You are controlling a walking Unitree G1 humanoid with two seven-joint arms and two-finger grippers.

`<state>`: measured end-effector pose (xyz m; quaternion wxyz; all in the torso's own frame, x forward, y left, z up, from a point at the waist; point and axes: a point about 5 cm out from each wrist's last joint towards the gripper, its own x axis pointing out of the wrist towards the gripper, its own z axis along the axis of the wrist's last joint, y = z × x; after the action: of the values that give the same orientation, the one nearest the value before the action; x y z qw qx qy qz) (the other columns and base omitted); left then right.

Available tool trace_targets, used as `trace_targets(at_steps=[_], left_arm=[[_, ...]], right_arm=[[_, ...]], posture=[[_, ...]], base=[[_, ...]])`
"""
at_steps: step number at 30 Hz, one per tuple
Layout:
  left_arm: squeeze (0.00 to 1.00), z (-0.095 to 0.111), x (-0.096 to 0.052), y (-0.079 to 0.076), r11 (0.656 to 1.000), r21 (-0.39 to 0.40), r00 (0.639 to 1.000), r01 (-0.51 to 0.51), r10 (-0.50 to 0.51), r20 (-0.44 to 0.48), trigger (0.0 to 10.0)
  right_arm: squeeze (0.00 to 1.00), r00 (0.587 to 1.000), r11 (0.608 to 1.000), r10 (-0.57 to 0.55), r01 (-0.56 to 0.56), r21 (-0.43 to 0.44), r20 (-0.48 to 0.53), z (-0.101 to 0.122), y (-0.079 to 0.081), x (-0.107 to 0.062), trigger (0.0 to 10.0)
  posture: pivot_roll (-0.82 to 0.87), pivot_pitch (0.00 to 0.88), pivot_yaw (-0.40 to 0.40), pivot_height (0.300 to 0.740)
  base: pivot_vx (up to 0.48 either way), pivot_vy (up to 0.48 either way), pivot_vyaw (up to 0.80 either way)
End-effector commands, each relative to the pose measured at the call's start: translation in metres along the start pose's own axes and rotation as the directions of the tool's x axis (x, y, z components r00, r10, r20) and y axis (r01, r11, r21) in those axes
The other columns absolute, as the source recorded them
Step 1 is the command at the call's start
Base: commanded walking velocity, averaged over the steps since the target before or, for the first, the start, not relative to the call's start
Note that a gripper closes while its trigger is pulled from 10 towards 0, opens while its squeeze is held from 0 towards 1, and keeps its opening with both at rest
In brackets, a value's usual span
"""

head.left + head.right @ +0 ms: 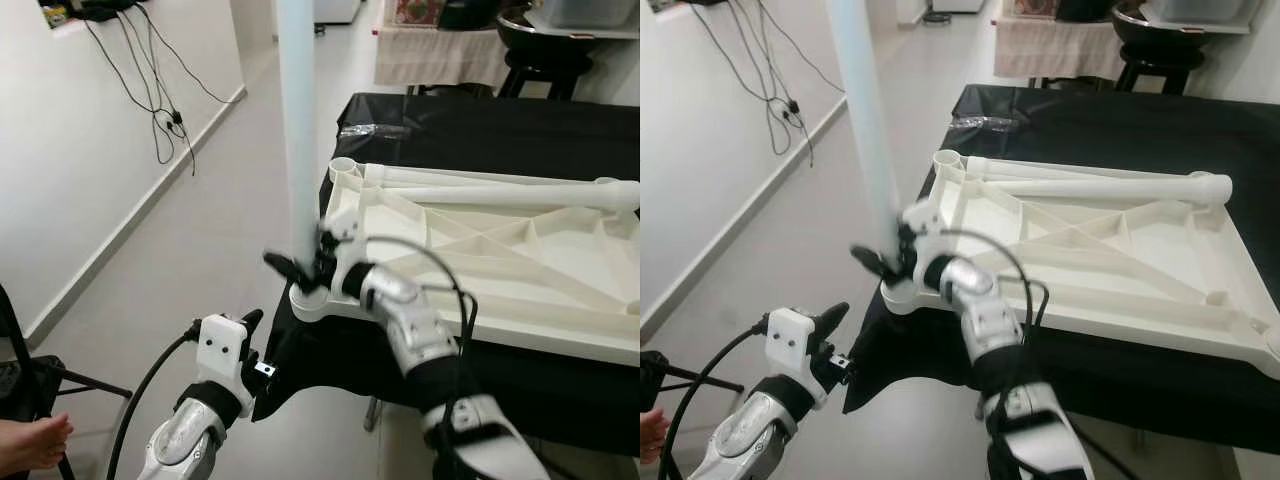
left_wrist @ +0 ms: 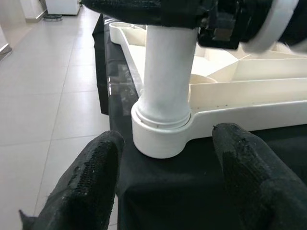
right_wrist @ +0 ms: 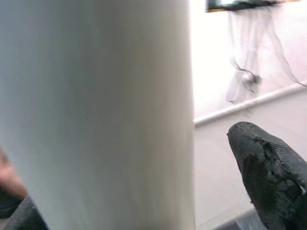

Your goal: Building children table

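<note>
A white tabletop [image 1: 520, 270] lies upside down on a table under a black cloth [image 1: 480, 125]. A white table leg [image 1: 297, 130] stands upright in the tabletop's near-left corner socket [image 2: 158, 136]. My right gripper [image 1: 295, 268] straddles the leg just above the socket; in the right wrist view one of the fingers [image 3: 268, 167] stands apart from the leg [image 3: 96, 110]. My left gripper [image 1: 245, 335] is open just off the table's edge, facing the socket, with both fingers [image 2: 91, 182] spread wide. A second leg [image 1: 500, 190] lies along the tabletop's far side.
To the left of the table there is tiled floor [image 1: 200, 230] up to a white wall with hanging cables [image 1: 160, 110]. A person's foot [image 1: 30, 440] and a black stand [image 1: 60, 375] are at the lower left. A dark stool stands behind the table.
</note>
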<state>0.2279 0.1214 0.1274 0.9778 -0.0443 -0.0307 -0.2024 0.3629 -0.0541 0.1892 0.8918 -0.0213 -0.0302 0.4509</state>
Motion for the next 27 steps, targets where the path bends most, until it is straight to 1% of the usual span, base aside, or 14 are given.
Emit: trace_targets(at_steps=[1,2,4,5,6,8,11,12,14,15,17,23,24,27], left_arm=[[0.0,-0.004,-0.002,0.001,1.0,0.004,1.0,-0.008,0.008,-0.017,10.0],[0.0,-0.004,-0.002,0.001,1.0,0.004,1.0,-0.008,0.008,-0.017,10.0],[0.0,-0.005,-0.002,-0.001,1.0,0.003,1.0,-0.008,0.008,-0.016,10.0],[0.0,-0.005,-0.002,-0.001,1.0,0.003,1.0,-0.008,0.008,-0.016,10.0],[0.0,-0.005,-0.002,-0.001,1.0,0.005,1.0,-0.008,0.008,-0.017,10.0],[0.0,-0.006,-0.002,-0.002,1.0,0.006,1.0,-0.008,0.008,-0.017,10.0],[0.0,-0.006,-0.002,-0.002,1.0,0.005,1.0,-0.008,0.008,-0.018,10.0],[0.0,-0.006,-0.001,-0.003,1.0,0.004,1.0,-0.007,0.008,-0.017,10.0],[0.0,-0.006,-0.001,-0.003,1.0,0.004,1.0,-0.007,0.008,-0.017,10.0],[0.0,-0.006,-0.001,-0.004,1.0,0.003,1.0,-0.007,0.007,-0.017,10.0],[0.0,-0.006,-0.001,-0.004,1.0,0.002,1.0,-0.006,0.006,-0.016,10.0],[0.0,-0.006,-0.001,-0.005,1.0,-0.003,1.0,-0.005,0.005,-0.015,10.0],[0.0,-0.005,0.0,-0.005,1.0,-0.005,1.0,-0.005,0.005,-0.013,10.0],[0.0,-0.005,0.0,-0.006,1.0,-0.006,1.0,-0.005,0.005,-0.012,10.0]], right_arm=[[0.0,0.995,0.995,0.098,-0.098,-0.007,-0.01,-0.003,0.002,0.004,10.0],[0.0,0.995,0.995,0.098,-0.098,-0.007,-0.01,-0.003,0.002,0.004,10.0],[0.0,0.971,0.972,0.232,-0.234,-0.023,-0.048,-0.001,-0.001,0.005,10.0],[0.0,0.971,0.972,0.232,-0.234,-0.023,-0.048,-0.001,-0.001,0.005,10.0],[0.0,0.945,0.947,0.318,-0.32,-0.008,-0.082,-0.001,-0.001,0.006,10.0],[0.0,0.936,0.941,0.338,-0.339,0.001,-0.095,-0.001,-0.001,0.007,10.0],[0.0,0.939,0.944,0.329,-0.329,0.016,-0.101,0.0,-0.003,0.008,10.0],[0.0,0.943,0.949,0.316,-0.314,0.029,-0.105,0.0,-0.004,0.009,7.0],[0.0,0.943,0.949,0.316,-0.314,0.029,-0.105,0.0,-0.004,0.009,7.0],[0.0,0.947,0.953,0.302,-0.3,0.037,-0.112,-0.001,-0.005,0.01,0.2],[0.0,0.949,0.957,0.292,-0.288,0.044,-0.119,-0.003,-0.006,0.009,0.0],[0.0,0.95,0.959,0.283,-0.277,0.064,-0.134,-0.012,-0.01,0.002,0.0],[0.0,0.949,0.96,0.28,-0.276,0.043,-0.147,-0.017,-0.013,-0.004,0.0],[0.0,0.951,0.964,0.263,-0.265,0.014,-0.164,-0.021,-0.016,-0.009,0.0]], posture=[[0.01,0.077,0.008,0.74],[0.01,0.077,0.008,0.74],[0.02,0.072,0.006,0.74],[0.02,0.072,0.006,0.74],[0.02,0.07,0.004,0.74],[0.02,0.069,0.004,0.74],[0.02,0.068,0.002,0.74],[0.02,0.068,0.002,0.74],[0.02,0.068,0.002,0.74],[0.02,0.066,0.002,0.74],[0.02,0.068,0.001,0.74],[0.01,0.073,0.004,0.74],[0.0,0.077,0.003,0.74],[-0.01,0.077,0.003,0.74]], base=[[0.0,0.0,0.0],[0.0,0.0,0.0],[0.0,0.0,0.0],[0.0,0.0,0.0],[0.0,0.0,0.0],[0.0,0.0,0.0],[0.0,0.0,0.0],[0.0,0.0,0.0],[0.0,0.0,0.0],[0.0,0.0,0.0],[0.0,0.0,0.0],[0.0,0.0,0.0],[0.0,0.0,0.0],[0.0,0.0,0.0]])
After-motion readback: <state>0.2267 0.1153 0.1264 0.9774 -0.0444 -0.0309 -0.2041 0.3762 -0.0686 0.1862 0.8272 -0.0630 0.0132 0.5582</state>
